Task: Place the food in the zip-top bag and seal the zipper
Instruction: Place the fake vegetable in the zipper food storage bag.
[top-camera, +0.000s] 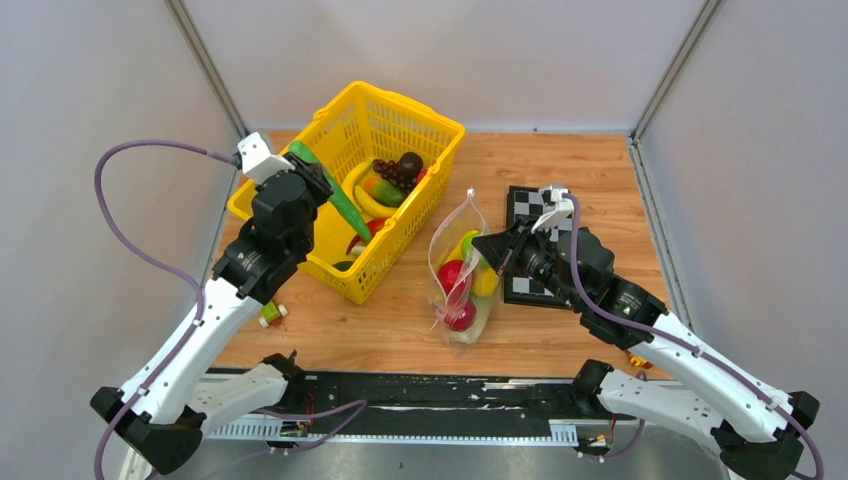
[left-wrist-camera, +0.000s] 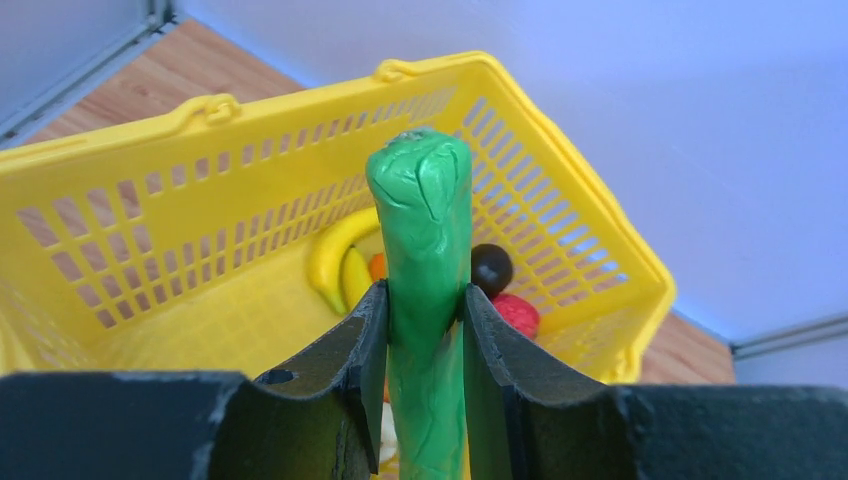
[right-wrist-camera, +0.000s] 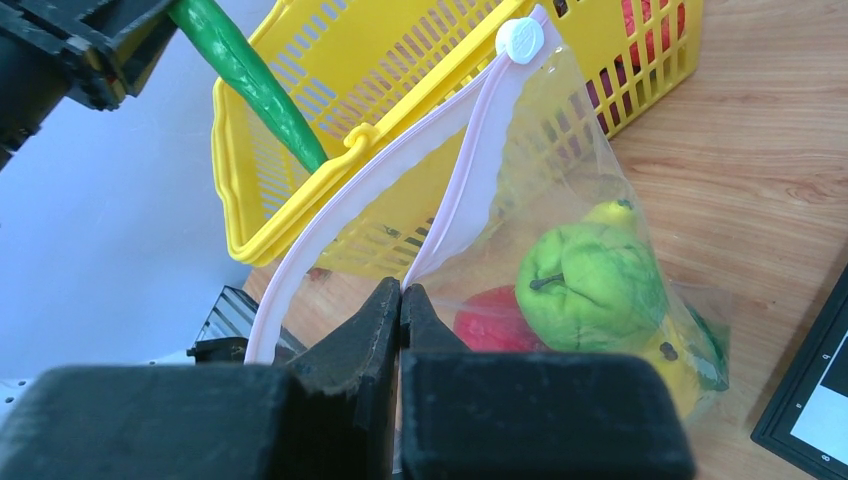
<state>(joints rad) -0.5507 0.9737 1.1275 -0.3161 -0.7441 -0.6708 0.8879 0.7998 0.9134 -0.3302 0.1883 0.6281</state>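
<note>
My left gripper (top-camera: 318, 186) (left-wrist-camera: 425, 300) is shut on a green cucumber (top-camera: 335, 195) (left-wrist-camera: 424, 225) and holds it up over the yellow basket's left side. More food lies in the basket: bananas (top-camera: 368, 198), purple grapes (top-camera: 390, 173) and a dark round fruit (top-camera: 410, 163). The zip-top bag (top-camera: 462, 290) hangs from my right gripper between basket and chessboard, holding red fruits (top-camera: 452, 275), a green fruit (right-wrist-camera: 585, 285) and something yellow. My right gripper (top-camera: 482, 243) (right-wrist-camera: 401, 292) is shut on one side of the pink zipper (right-wrist-camera: 450, 200), lifting the mouth open towards the basket.
The yellow mesh basket (top-camera: 410, 105) stands at the back left of the wooden table. A chessboard (top-camera: 525, 205) lies under my right arm. Small toy blocks rest near the front edge, one on the left (top-camera: 270, 314) and one on the right (top-camera: 637, 358). Walls close in on both sides.
</note>
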